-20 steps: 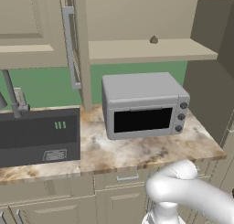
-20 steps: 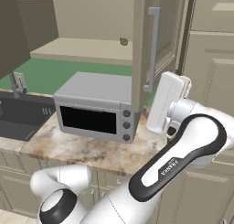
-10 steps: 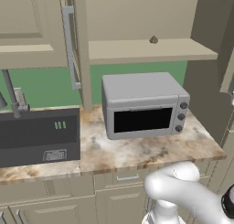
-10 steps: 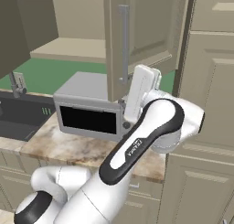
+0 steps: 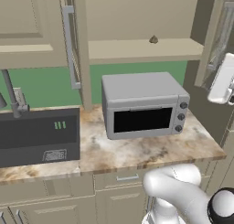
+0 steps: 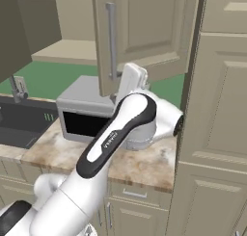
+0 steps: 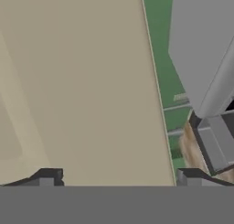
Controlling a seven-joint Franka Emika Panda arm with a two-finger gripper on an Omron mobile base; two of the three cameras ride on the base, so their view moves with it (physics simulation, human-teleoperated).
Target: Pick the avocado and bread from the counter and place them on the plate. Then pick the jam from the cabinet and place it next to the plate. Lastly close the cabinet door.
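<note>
The gripper is spread wide, one dark fingertip low at the left of the hand view and the other low at the right, nothing between them, and it's facing a broad beige panel, the cabinet door, which takes up most of that frame. In the right base view the door hangs open across the top centre, its long silver handle running down it, and the white arm reaches up just below its lower edge. Over in the left base view, an object sits on the cabinet shelf, upper middle of the frame, tiny and brown. Below it, the grey microwave stands on the marbled worktop, with the dark sink at the left.
</note>
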